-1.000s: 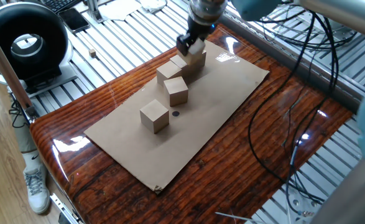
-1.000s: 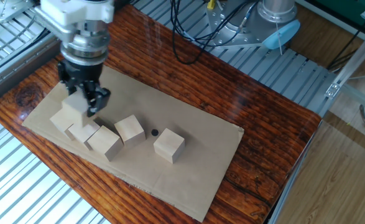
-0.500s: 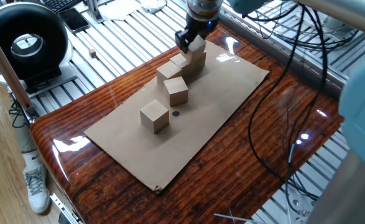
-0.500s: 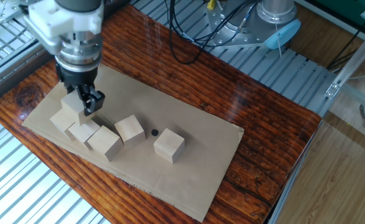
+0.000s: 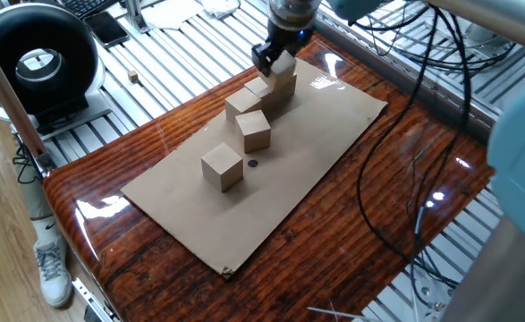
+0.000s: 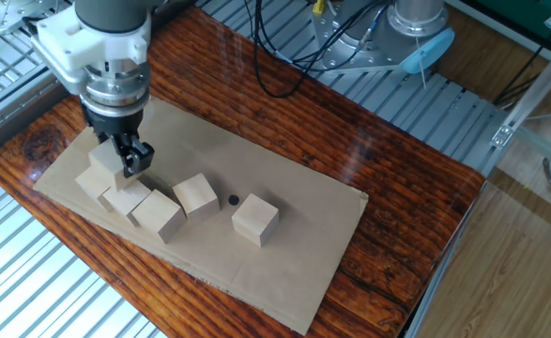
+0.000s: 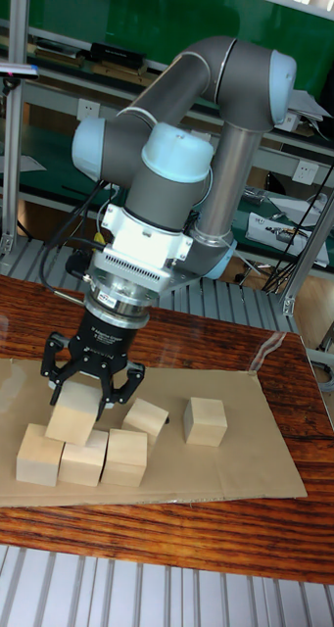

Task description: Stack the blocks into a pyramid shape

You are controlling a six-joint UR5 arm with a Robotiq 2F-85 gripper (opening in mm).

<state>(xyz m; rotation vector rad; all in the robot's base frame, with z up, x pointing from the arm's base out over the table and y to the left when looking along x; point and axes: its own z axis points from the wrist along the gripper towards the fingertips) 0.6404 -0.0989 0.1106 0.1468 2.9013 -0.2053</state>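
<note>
At the far-left end of the cardboard sheet, your gripper grasps one block, its fingers clamped on the sides, just above a row of three blocks lying side by side; whether it touches them, you cannot tell. Two more blocks sit apart on the sheet: one near the row, another farther along, a small dark dot between them.
</note>
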